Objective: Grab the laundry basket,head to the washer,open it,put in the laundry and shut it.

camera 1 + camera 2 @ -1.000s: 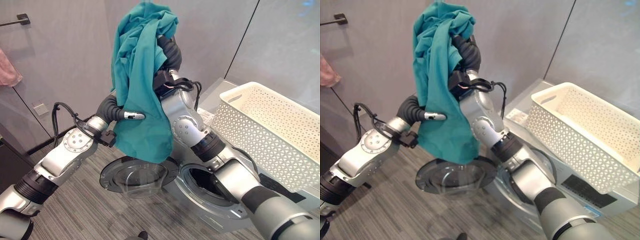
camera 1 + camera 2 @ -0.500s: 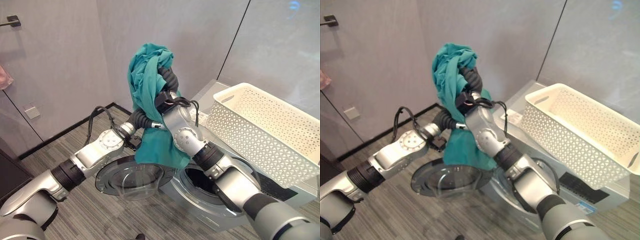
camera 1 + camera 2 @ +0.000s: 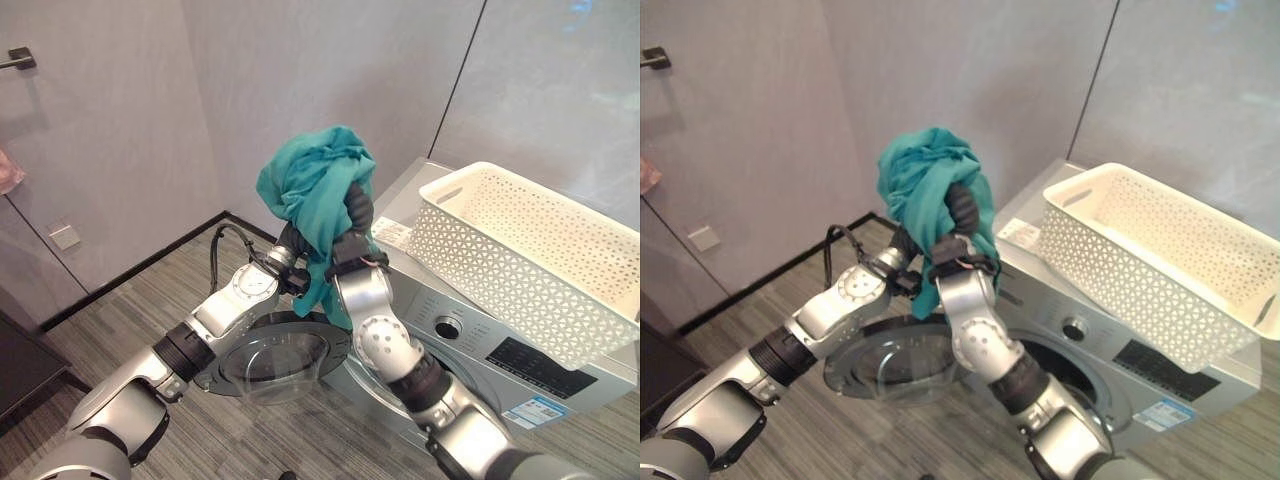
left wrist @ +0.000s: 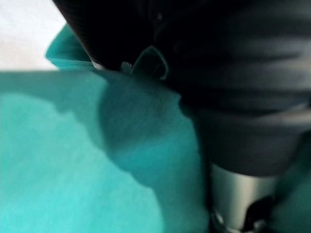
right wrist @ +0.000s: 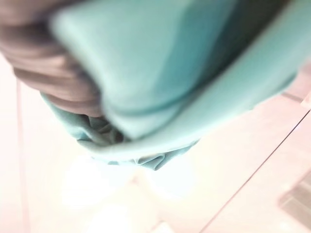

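Left eye view: a teal garment (image 3: 312, 195) is bunched at the centre of the frame, draped over the right hand (image 3: 358, 205), whose dark ribbed cover shows but whose fingers are buried in the cloth, so I cannot tell how they are set. The left hand (image 3: 292, 240) reaches into the cloth from the lower left, its fingers also hidden. Below, the washer (image 3: 470, 345) stands with its round door (image 3: 272, 352) swung open toward the lower centre; the white laundry basket (image 3: 530, 262) sits on the washer's top at the right.

Right eye view: the same garment (image 3: 930, 190) hangs above and left of the drum opening (image 3: 1070, 370), well clear of it.

Left wrist view: teal cloth (image 4: 73, 160) lies right against the dark cover.

Right wrist view: folds of teal cloth (image 5: 160, 82) wrap the ribbed cover.

To do this step well, I judge the bundle should come down and rightward to the opening, with the trailing hem gathered so it does not snag on the door rim, and pushed fully inside before release.
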{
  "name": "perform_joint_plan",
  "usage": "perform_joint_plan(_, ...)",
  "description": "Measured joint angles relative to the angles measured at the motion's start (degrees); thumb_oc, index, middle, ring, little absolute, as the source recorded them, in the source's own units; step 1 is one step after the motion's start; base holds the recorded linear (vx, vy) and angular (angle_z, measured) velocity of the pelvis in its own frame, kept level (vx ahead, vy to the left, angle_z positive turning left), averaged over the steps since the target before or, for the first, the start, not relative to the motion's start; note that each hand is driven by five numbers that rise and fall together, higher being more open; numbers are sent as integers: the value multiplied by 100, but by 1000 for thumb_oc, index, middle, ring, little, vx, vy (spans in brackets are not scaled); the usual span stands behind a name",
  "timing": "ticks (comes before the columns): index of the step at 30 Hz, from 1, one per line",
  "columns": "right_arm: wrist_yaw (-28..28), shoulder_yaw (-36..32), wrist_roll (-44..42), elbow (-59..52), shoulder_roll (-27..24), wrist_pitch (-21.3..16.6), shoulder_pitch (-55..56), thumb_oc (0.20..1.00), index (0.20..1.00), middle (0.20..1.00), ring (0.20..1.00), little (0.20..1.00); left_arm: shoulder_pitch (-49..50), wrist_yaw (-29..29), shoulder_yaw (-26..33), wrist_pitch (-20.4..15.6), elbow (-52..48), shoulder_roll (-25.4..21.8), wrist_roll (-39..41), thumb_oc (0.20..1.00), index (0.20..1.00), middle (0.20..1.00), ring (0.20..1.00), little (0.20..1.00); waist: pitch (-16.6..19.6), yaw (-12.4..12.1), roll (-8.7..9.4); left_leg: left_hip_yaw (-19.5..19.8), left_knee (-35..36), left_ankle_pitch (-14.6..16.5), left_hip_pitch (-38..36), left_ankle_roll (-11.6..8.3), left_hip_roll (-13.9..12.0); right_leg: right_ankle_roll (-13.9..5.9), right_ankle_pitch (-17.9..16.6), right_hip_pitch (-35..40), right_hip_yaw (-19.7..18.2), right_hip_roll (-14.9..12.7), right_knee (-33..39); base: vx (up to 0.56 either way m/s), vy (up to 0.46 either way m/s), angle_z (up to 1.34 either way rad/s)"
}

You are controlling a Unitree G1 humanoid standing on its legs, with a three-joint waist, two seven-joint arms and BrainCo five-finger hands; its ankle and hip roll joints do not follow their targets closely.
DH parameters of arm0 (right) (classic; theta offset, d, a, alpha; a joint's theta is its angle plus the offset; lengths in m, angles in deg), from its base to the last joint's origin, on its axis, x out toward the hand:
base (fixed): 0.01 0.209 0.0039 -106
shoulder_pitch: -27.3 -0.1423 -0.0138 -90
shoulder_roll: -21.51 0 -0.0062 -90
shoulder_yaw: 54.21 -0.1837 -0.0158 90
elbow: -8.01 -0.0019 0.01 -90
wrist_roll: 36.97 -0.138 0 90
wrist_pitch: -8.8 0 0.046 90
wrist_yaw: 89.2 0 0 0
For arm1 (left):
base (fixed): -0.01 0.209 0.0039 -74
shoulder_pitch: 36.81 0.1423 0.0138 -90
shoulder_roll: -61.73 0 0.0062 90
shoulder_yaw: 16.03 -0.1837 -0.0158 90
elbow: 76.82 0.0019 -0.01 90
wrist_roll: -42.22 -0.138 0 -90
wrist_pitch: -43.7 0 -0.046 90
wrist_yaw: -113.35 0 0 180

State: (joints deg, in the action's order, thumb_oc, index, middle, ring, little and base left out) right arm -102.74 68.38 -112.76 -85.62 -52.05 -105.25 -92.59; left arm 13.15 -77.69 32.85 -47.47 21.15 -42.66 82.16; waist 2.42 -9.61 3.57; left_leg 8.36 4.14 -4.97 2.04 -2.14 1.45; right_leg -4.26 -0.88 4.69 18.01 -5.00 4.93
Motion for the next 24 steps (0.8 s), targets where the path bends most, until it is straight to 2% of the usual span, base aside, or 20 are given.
perform_joint_plan(2, 15, 1, 0, -25, -68, 2, 30, 200, 200, 200, 200, 200, 75, -2, 49, 19, -2, 138, 10, 200, 200, 200, 200, 200, 8, 72, -13, -8, -4, 0, -3, 0, -17, 4, -4, 2, -7, 11, 0, -9, 1, -2)
perform_joint_plan(3, 18, 1, 1, -25, -78, 4, 27, 332, 332, 332, 332, 332, 89, -2, 50, 19, -4, 186, 10, 200, 200, 200, 200, 200, 8, 84, -13, -11, -3, 0, -7, 0, -25, 5, -5, 4, -8, 17, 1, 0, 0, 0)
perform_joint_plan(4, 22, 3, 1, -24, -78, 5, 32, 407, 407, 407, 407, 407, 99, -1, 50, 19, -4, 215, 10, 200, 200, 200, 200, 200, 8, 88, -14, -18, -3, 0, -12, 0, -30, 6, -6, 6, -12, 20, 1, 0, 0, 0)
perform_joint_plan(5, 38, 4, 1, -20, -82, 8, 32, 805, 805, 805, 805, 805, 100, 2, 50, 20, -4, 225, 10, 200, 200, 200, 200, 200, 7, 90, -15, -26, -3, 0, -14, 0, -36, 8, -7, 7, -16, 24, 1, -21, -8, -4)
perform_joint_plan(6, 72, 11, 1, -19, -90, 17, 32, 1000, 1000, 1000, 1000, 1000, 100, 5, 50, 19, 0, 262, 10, 200, 200, 200, 200, 200, 7, 93, -15, -34, -2, 0, -24, 0, -42, 9, -7, 13, -21, 30, 0, -30, -10, -2)
perform_joint_plan(12, 280, 68, 2, -17, -190, 205, 23, 1000, 1000, 1000, 1000, 1000, 100, 40, 51, 23, 16, 260, 8, 200, 200, 200, 200, 200, 7, 90, -15, -36, -1, 0, -50, 0, -40, 10, -9, 43, -21, 28, 0, 0, 0, 0)
perform_joint_plan(18, 496, 258, 259, -64, -819, 562, -158, 1000, 1000, 1000, 1000, 1000, 110, 130, 87, 22, 17, 113, 6, 200, 200, 200, 200, 200, 6, 99, -16, -55, 0, 0, -70, 0, -41, 11, -16, 57, -35, 26, -2, -11, 0, -1)
perform_joint_plan(19, 537, 254, 391, -111, -1040, 724, -260, 1000, 1000, 1000, 1000, 1000, 173, 201, 237, 17, 4, 109, 5, 200, 200, 200, 200, 200, 3, 99, -20, -72, 0, 0, -65, 0, -43, 11, -20, 46, -45, 24, -3, -17, 4, -4)
perform_joint_plan(20, 627, 255, 713, -306, -1605, 842, -423, 1000, 1000, 1000, 1000, 1000, 223, 250, 386, 10, -84, 10, 5, 200, 200, 200, 200, 200, 2, 92, -21, -95, 17, 0, -74, 0, -44, 7, -23, 45, -53, 20, 0, -6, 0, -6)
perform_joint_plan(24, 721, -278, 1824, -750, -2552, 924, -431, 1000, 1000, 1000, 1000, 1000, 493, 355, 879, -114, -708, -407, -1, 200, 200, 200, 200, 200, -10, 121, -41, -115, 40, 6, -108, 12, -39, -1, -24, 47, -93, 12, -1, 3, -3, -5)
